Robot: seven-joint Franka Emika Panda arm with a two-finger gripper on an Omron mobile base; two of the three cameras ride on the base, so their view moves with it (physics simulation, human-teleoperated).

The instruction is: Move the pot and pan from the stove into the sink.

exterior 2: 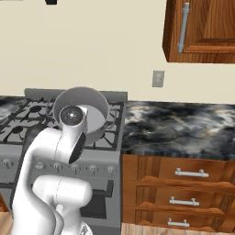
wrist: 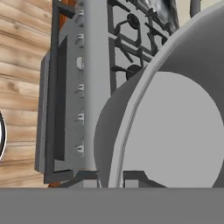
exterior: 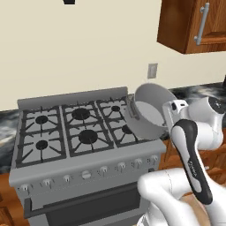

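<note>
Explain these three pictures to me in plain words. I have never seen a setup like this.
This is a computer-rendered kitchen with a white robot arm on a base that can drive. Two cameras ride on the base behind the arm, one to its left and one to its right, and both look over it at the same scene. The third camera sits on the hand itself and looks along the gripper.

In front stands a grey stove with six black burners and a row of knobs. Beside it runs a marbled counter with wooden drawers below and a wooden cabinet above.

The arm has a silver pot lifted and tilted over the stove's right side, its pale inside facing the cameras. The hand view shows the fingertips at the pot's rim, apparently gripping it.
</note>
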